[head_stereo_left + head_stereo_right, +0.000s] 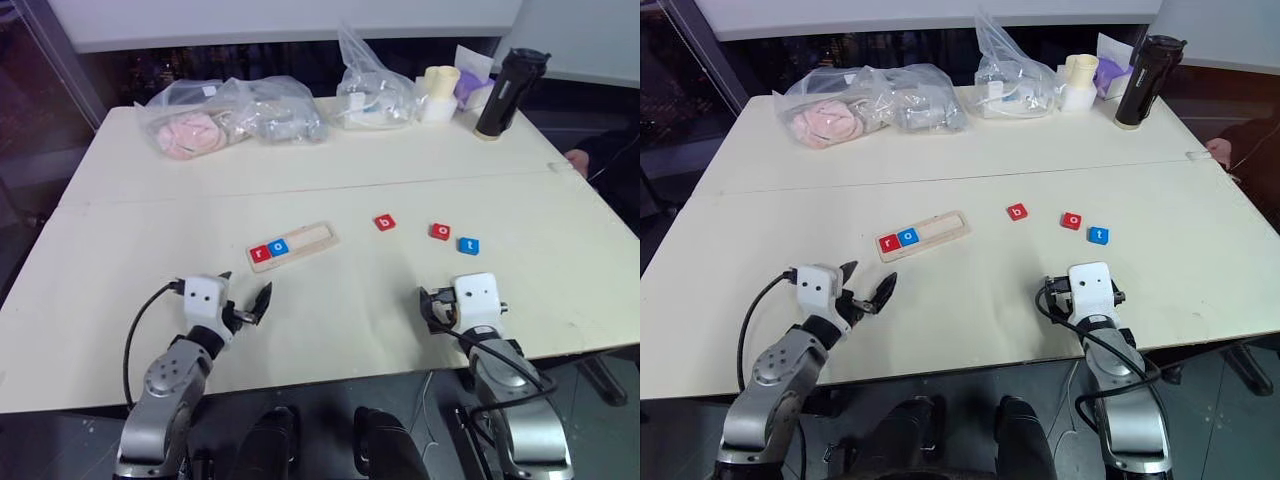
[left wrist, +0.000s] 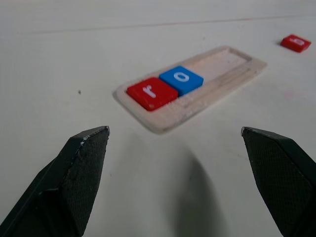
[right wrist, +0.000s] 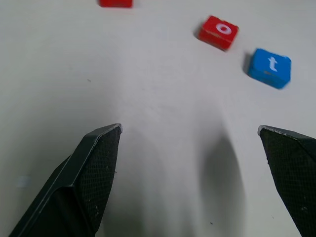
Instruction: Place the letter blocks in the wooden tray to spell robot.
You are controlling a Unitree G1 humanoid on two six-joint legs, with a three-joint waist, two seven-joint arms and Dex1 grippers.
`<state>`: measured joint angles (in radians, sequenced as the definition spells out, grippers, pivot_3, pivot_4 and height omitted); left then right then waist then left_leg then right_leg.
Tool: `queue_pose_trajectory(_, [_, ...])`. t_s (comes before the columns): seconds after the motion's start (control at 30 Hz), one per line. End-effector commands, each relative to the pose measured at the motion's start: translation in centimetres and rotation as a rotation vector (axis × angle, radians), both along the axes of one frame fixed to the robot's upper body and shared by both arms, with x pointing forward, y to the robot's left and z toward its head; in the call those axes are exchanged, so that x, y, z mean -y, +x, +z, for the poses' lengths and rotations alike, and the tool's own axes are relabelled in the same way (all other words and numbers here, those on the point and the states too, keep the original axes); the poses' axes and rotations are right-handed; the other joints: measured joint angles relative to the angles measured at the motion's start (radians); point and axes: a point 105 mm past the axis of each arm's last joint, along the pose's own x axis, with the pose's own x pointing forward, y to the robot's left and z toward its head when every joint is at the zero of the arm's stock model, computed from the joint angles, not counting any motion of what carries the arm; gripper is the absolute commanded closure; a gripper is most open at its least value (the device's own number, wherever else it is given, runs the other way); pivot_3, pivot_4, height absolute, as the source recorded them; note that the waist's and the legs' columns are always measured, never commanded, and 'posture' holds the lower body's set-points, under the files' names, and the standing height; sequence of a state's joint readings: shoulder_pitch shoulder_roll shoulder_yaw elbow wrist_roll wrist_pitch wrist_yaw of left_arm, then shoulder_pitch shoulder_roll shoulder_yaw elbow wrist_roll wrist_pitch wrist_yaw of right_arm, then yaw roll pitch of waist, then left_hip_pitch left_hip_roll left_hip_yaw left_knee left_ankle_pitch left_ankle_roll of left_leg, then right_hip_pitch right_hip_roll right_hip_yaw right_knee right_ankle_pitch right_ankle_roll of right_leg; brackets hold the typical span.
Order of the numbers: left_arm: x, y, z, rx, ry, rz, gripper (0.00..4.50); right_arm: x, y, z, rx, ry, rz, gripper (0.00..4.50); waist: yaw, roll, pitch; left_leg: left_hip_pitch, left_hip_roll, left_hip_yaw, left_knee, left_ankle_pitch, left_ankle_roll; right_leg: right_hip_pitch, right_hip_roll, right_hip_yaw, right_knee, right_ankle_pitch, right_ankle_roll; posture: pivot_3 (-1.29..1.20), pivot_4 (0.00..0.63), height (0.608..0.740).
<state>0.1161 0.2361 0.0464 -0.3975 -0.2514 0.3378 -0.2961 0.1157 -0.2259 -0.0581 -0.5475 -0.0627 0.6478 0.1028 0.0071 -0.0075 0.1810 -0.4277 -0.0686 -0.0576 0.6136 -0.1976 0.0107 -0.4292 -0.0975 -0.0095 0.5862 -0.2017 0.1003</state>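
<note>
Wooden tray [image 1: 291, 246] — just ahead of the open left gripper [image 1: 247, 303].

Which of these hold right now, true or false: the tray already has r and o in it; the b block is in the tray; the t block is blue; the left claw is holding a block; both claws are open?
1. The wooden tray holds the red r block and blue o block: true.
2. The red b block is in the tray: false, it lies on the table to the tray's right.
3. The t block is blue: true.
4. The left claw holds a block: false, it is empty.
5. The left claw and right claw are open: true.
</note>
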Motion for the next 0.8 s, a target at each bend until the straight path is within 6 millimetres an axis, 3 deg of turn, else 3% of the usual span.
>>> queue_pose_trajectory(0.03, [0.0,-0.4,1.1,0.044,0.007,-0.033,0.0,-0.2,-0.2,1.7,0.056,-0.016,0.018,0.01,0.001,0.0,0.0,0.0,0.0,0.0,0.0,0.0,0.0,0.0,0.0,0.0,0.0,0.0,0.0,0.0,0.15,0.738])
queue_pose_trajectory(0.4, [0.9,-0.9,1.7,0.058,0.003,-0.187,0.0,-0.7,-0.2,2.8,0.085,-0.045,0.101,0.01,0.003,0.0,0.0,0.0,0.0,0.0,0.0,0.0,0.0,0.0,0.0,0.0,-0.001,0.0,0.0,0.0,0.15,0.738])
queue_pose_trajectory(0.8, [1.1,-0.4,1.4,0.036,0.0,-0.244,0.0,-1.5,0.8,2.7,0.094,-0.048,0.168,0.01,0.004,0.0,0.0,0.0,0.0,0.0,0.0,0.0,0.0,0.0,0.0,0.0,-0.001,0.0,0.0,0.0,0.15,0.738])
